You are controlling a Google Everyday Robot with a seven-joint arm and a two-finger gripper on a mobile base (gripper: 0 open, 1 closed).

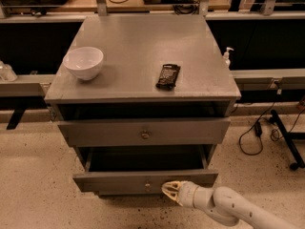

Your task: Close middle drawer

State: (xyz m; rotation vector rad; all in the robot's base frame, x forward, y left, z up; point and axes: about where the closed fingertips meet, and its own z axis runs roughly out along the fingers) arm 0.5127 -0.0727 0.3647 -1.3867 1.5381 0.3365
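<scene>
Gripper at the front of the open middle drawer.
Camera view: the gripper reaches in from the lower right. Its pale tip is at the drawer's low grey front panel, just right of the tiny knob. How far it is open cannot be told. The middle drawer is pulled well out of the cabinet, its dark inside exposed, below the taller-fronted upper drawer.

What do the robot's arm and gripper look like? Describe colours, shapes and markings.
The gripper, at the front of the middle drawer, is pale cream-yellow and tapers forward. Behind it, the arm is made of smooth, white, rounded tube segments with a few small dark dots. No cables show.
</scene>
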